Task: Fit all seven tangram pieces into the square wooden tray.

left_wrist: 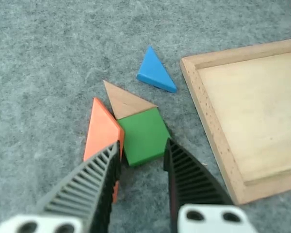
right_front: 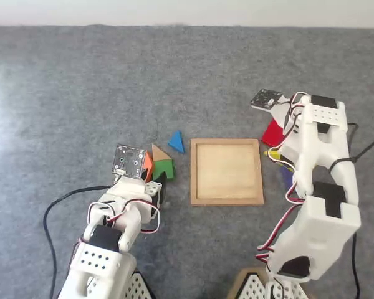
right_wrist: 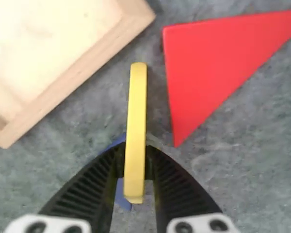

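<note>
High view first: grey felt-like cover on the desk (right_front: pixel 81 81), pale wall (right_front: pixel 187 11) along the far edge. The square wooden tray (right_front: pixel 227 200) sits mid-desk, bare wood inside. My left hand (left_wrist: pixel 142 144) is spread apart around a corner of the green square (left_wrist: pixel 143 131), which touches the orange triangle (left_wrist: pixel 101 128) and tan triangle (left_wrist: pixel 126 101); the blue triangle (left_wrist: pixel 154 73) lies nearby. My right hand (right_wrist: pixel 135 155) is clamped on the yellow piece (right_wrist: pixel 137 111), standing on edge — between the tray's corner and the red triangle (right_wrist: pixel 208 58).
</note>
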Robot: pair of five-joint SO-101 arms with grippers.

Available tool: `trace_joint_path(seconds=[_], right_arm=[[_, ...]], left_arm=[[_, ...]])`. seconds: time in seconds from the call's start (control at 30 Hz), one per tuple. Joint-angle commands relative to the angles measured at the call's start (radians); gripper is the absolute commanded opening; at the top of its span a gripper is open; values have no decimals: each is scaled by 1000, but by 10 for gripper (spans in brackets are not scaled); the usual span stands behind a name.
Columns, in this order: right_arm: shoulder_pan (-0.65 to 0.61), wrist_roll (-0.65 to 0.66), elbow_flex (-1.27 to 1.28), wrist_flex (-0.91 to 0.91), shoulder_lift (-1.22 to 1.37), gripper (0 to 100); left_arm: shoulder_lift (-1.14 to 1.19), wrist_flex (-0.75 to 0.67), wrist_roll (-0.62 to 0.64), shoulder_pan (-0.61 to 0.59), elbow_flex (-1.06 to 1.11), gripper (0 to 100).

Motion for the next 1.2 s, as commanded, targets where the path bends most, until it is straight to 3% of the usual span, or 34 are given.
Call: trace_joint_path(seconds=[0.0,0.2,0.33,0.47,0.63,0.73,0.9,1.17], right_arm=[[-22,-14,-21,31,-84,7],[-56,-112,-158,180,-171,7],[-176,-281,-244,286,-242,7],[-332,-609,-259,318,-292,7],[-481,-1151,-155,305,-294,9],[-598,-1373,-80,271,-271,9],[-716,-1476,-51,163,-222,7],[-746,-1668,-49,102,-147,9]], left_arm=[[-14,2,6,0,-12,145],[-14,2,6,0,-12,145],[-14,2,6,0,-12,145],[-14,2,6,0,-12,145],[-14,2,6,0,-12,145],[-14,2,6,0,-12,145],[-14,2,6,0,-12,145],[-14,2,6,0,-12,145]])
